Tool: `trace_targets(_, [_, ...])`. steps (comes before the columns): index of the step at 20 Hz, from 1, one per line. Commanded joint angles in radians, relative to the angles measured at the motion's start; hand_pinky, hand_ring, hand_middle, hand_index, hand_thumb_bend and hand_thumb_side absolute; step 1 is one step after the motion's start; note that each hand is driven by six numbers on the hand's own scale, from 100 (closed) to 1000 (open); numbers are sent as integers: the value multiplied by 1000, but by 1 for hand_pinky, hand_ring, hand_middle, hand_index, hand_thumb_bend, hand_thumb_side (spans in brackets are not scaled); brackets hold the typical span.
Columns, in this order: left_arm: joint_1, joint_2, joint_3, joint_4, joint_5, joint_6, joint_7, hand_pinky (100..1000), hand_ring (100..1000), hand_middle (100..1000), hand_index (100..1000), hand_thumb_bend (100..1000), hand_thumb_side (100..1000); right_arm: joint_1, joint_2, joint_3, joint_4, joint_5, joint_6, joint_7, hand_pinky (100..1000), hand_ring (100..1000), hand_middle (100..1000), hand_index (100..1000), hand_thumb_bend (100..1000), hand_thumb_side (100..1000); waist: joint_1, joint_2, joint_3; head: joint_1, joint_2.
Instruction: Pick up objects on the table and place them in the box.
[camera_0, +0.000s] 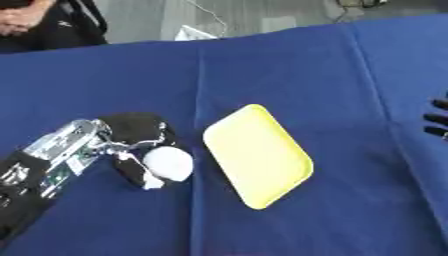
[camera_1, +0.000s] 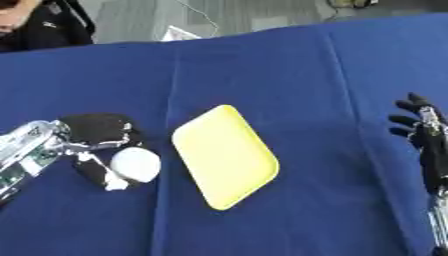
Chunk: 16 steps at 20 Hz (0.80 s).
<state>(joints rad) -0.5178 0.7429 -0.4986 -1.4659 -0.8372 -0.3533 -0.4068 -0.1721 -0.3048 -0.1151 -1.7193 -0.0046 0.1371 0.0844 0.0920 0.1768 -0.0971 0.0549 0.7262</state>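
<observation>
A tray (camera_0: 259, 155) lies on the bench (camera_0: 289, 65) near the middle, set askew, its long side running from far left to near right. Just left of the tray sits a ball (camera_0: 168, 163), close to its edge. The left hand (camera_0: 136, 137) lies on the bench at the ball's left and behind it, curled round it. The right hand (camera_1: 422, 131) is well apart at the bench's right edge.

Lab or demo room, likely. Table draped in blue cloth (camera_0: 289, 65) as staged work surface; bare grey floor (camera_0: 254, 15) beyond; white cable (camera_0: 208, 17) trailing across floor.
</observation>
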Motion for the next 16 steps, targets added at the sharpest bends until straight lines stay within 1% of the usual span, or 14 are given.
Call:
trace_targets(1, [-7,17,1,3,-13,4,0,888,734,648,759,355,614,-5,-14,-3,-19,2,-1,4,774,794,843,956,100,959,-6,-11,-1,6,-3])
trace_targets(4, [-7,20,2,2,-10,5,-4,888,734,646,756,336,601,-5,-14,-3,-19,2,0,4,774,794,843,956,100,959,-6,-12,-1,7,-3])
trace_targets(5, [-7,22,2,1,-8,6,-5,888,734,646,757,344,607,-5,-14,-3,-19,2,0,5,774,794,843,956,100,959,-6,-12,-1,7,-3])
trace_targets(6, [-8,27,4,-2,-9,8,-6,889,735,648,756,330,590,-5,-14,-3,-19,2,0,5,774,794,843,956,100,959,-5,-12,-1,7,-4])
trace_targets(8, [-6,42,12,-13,8,15,-6,888,733,645,755,334,583,-5,-14,-3,-18,3,0,5,774,794,843,956,100,959,-5,-12,0,6,-4])
trace_targets(11, [-1,78,34,-47,53,40,-5,888,732,646,755,336,567,-4,-15,-4,-18,3,0,4,774,794,843,956,100,959,-4,-14,1,5,-3])
trace_targets(12, [-1,88,41,-60,66,51,-7,889,733,646,755,337,549,-3,-15,-4,-17,3,0,4,774,794,843,956,100,960,-3,-14,2,5,-3])
trace_targets(13, [1,98,48,-73,77,61,-9,889,733,646,755,338,552,-3,-15,-3,-17,3,0,5,774,794,843,956,100,958,-3,-14,2,5,-3])
trace_targets(16, [5,112,58,-101,96,85,-18,889,735,649,756,333,541,-3,-15,-4,-17,4,0,5,774,794,843,956,100,960,-3,-14,2,4,-4])
